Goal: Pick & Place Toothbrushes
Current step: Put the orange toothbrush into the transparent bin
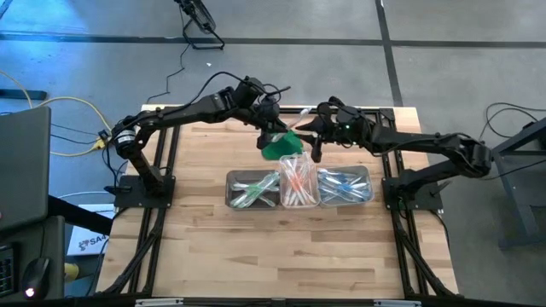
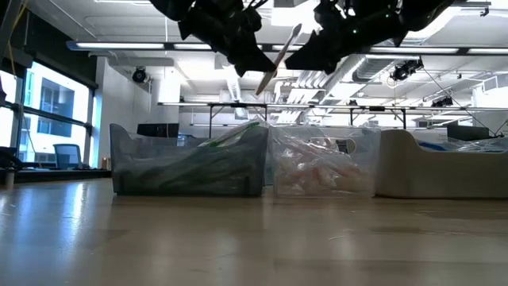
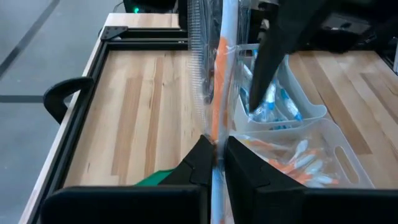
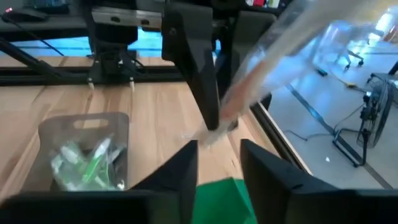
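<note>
We are holding an orange toothbrush [image 3: 219, 81] clamped in the left gripper [image 3: 214, 163] above three partly filled tubs [image 1: 299, 188], while the right gripper [image 4: 217, 163], just beside it, is standing apart and empty, so sorting is still underway.

The pale, smooth wooden counter [image 1: 205, 247] has a faint sheen; one clear glossy plastic tub and two grey ones hold whitish plastic toothbrushes [image 1: 297, 182]; a matt green cloth lump [image 1: 280, 146].

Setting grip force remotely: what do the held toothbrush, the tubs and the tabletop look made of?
Toothbrush in the left gripper: seemingly plastic, whitish with an orange part, inside a glossy clear wrapper. Tubs: plastic, two grey; the middle one is thin and clear, and its contents show through. Table: pale wood, visible grain and plank seams, low sheen.
</note>
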You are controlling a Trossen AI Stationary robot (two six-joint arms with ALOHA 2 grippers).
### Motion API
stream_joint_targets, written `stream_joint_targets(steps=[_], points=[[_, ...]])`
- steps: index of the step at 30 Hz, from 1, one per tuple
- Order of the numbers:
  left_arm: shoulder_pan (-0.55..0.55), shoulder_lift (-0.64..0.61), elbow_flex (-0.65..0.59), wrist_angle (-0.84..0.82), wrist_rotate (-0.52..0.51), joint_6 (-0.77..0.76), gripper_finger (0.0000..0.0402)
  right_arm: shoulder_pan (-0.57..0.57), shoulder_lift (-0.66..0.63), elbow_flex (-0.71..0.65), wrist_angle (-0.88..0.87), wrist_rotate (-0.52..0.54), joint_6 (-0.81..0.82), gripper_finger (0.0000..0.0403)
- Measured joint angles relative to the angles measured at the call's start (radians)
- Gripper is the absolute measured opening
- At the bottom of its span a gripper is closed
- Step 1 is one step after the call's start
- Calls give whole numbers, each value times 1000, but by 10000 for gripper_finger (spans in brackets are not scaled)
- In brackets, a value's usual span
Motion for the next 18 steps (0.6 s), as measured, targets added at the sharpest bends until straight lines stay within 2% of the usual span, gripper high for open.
stream_joint_targets(steps=[5,9,13,18], points=[[-13,0,-1,-10,-1,-1,15,0,21,0,79,1,2,167],[-13,0,-1,-12,-1,0,10,7,22,0,139,-3,2,189],[-12,0,-1,-15,-2,0,16,14,20,0,165,-4,2,184],[-11,0,-1,-16,-2,0,19,23,19,0,166,-1,1,140]])
